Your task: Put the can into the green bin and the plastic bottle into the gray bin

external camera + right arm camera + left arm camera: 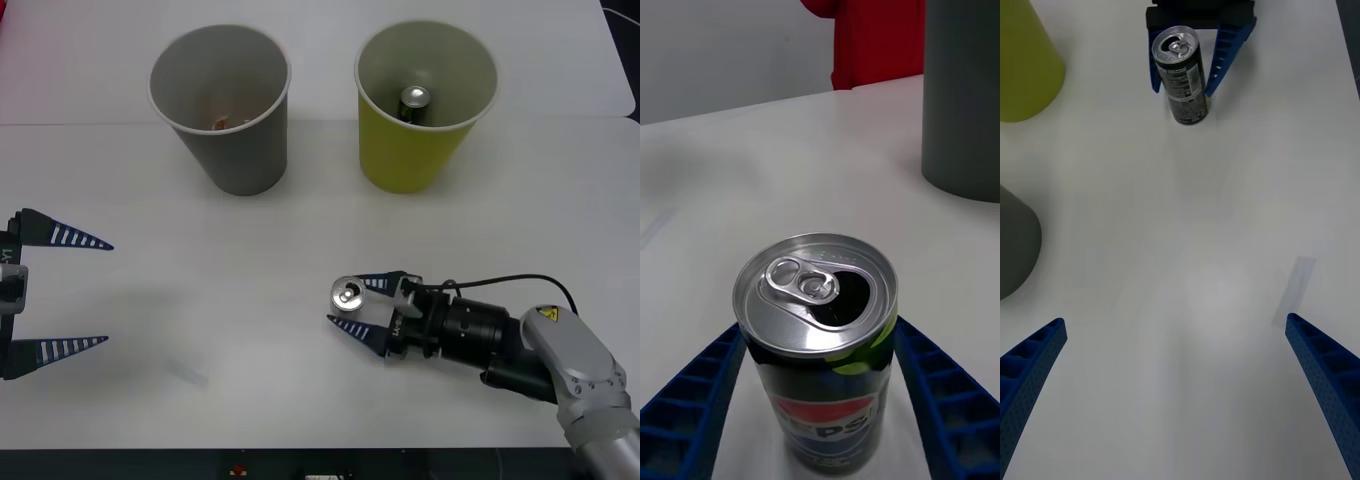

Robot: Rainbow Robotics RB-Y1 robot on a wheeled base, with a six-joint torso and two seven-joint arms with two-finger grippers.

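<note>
A black Pepsi can (349, 293) (816, 292) (1180, 75) stands upright on the white table, front right of centre. My right gripper (347, 302) (818, 326) (1180, 91) is closing on the can, with one blue finger at each side. The green bin (425, 150) (1022, 67) stands at the back right with another can (415, 103) inside it. At the back left is the gray bin (245, 150) (962, 97) (1015, 240), with a small orange-tinted thing at its bottom. The plastic bottle is out of view. My left gripper (108, 293) (1174, 321) waits open at the left edge.
The white table (250, 300) stretches between the two grippers and in front of both bins. A faint pale strip (190, 372) (1296, 289) lies flat on it near my left gripper. A black cable (520, 280) loops over my right wrist.
</note>
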